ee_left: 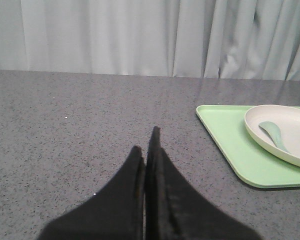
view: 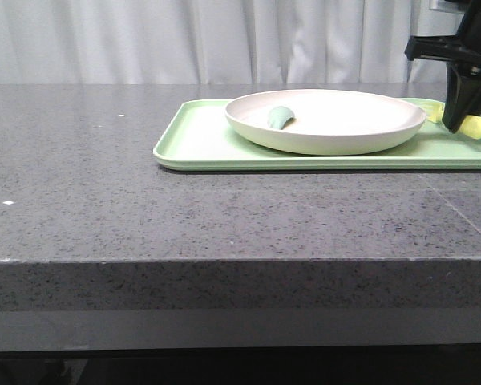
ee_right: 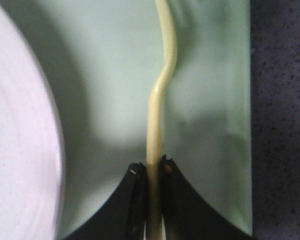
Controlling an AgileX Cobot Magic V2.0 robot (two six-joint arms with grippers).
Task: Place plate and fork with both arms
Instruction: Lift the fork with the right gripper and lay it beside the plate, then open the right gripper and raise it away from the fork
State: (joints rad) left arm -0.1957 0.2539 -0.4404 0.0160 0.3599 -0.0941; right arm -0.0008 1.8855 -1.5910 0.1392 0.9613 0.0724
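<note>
Two pincers in play, only one engaged. Right pincer (ee_right: 151,170) is clamped on the handle of the fork (ee_right: 160,100); the jaws pinch the pale yellow shaft from both sides near one end, so the rest of the fork runs out ahead of the fingers over the tray (ee_right: 205,100). Front view shows the same grip at the right end of the tray, fork end (view: 474,126) poking out below the black fingers. Cannot tell whether the fork is lifted clear or touching the tray surface.

Left pincer (ee_left: 149,150) hangs over bare bench (ee_left: 65,130), jaws pressed together, holding nothing, well left of the tray.

Plate (view: 325,120) sits on the tray, left of the fork and just beside it; its rim edges into the right wrist view. Judged: plate looks already placed, fork being set alongside it on the right.

Obstruction: a muted green spoon (view: 279,117) lies inside the plate, left part of the bowl. It is not near the fork. Plate rim is the nearest thing to the fork; tray's right edge bounds the other side.
</note>
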